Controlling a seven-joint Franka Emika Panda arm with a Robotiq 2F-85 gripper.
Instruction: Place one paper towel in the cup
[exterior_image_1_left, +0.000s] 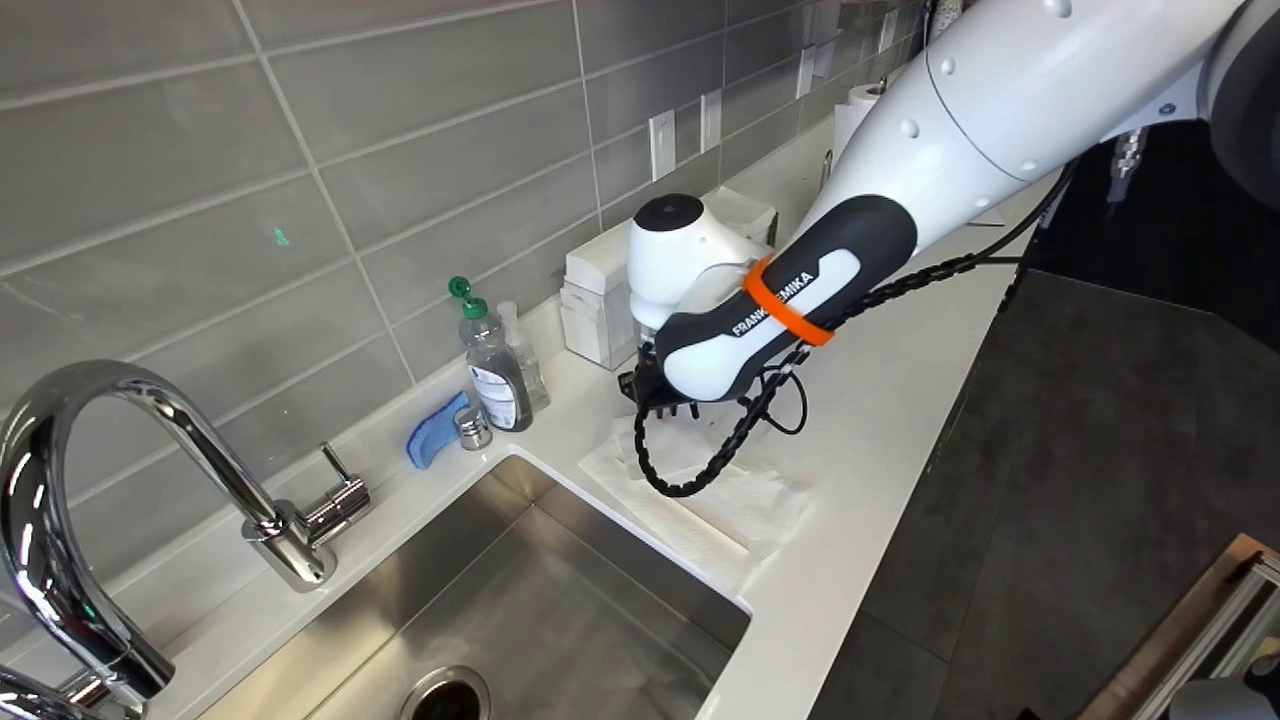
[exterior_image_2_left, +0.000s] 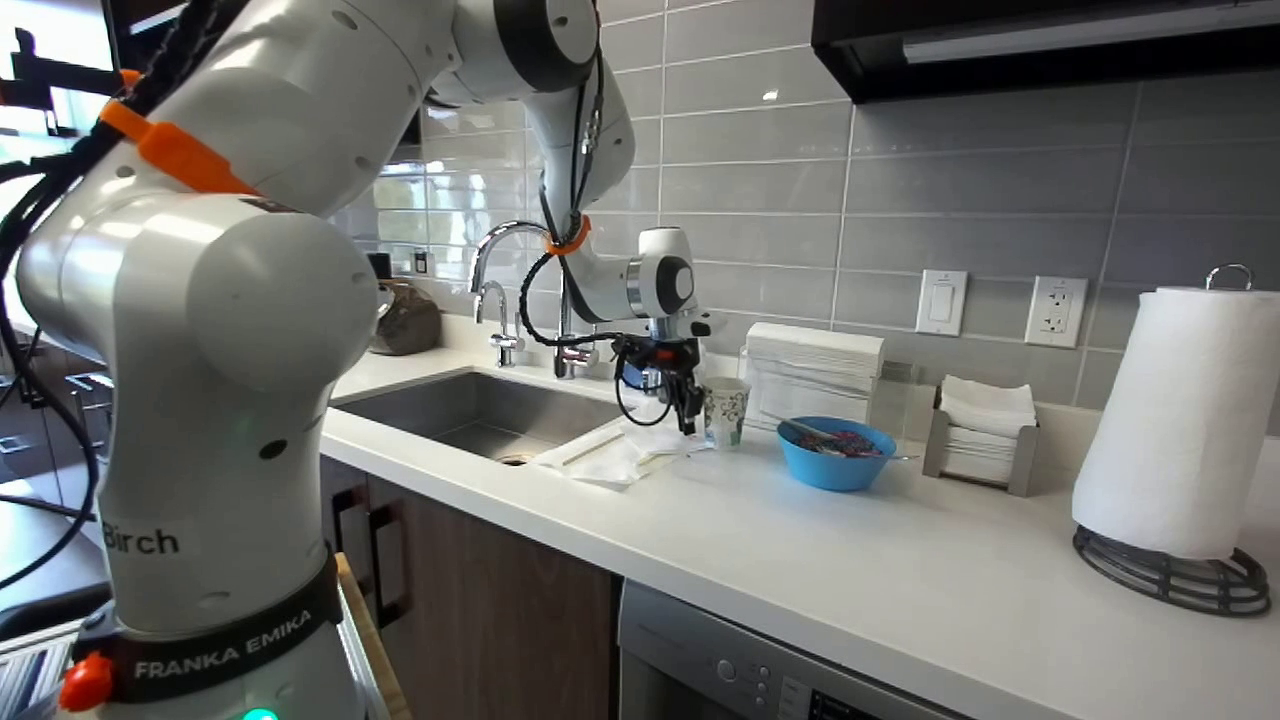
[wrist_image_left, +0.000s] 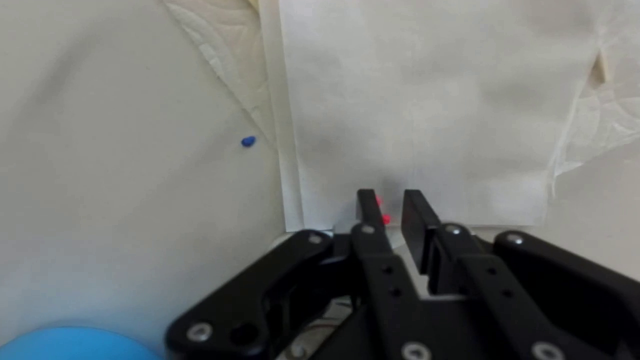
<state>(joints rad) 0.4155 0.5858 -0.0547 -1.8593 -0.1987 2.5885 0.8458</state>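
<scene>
One worktop (exterior_image_2_left: 900, 560) is cut by a sink (exterior_image_1_left: 560, 610); beside it, the towel (wrist_image_left: 425, 110) is laid flat over other sheets (wrist_image_left: 230, 57). Above the towel's edge the pincer (wrist_image_left: 390, 197) is held slightly parted. Between pincer and blue bowl (exterior_image_2_left: 830, 470), the cup (exterior_image_2_left: 728, 410) is seen upright.

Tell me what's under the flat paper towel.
In the wrist view, wrinkled paper sticks out past the left and right edges of the paper towel, with a tan stub at the right. Anything beneath the middle is covered, so I can't name it.
</scene>
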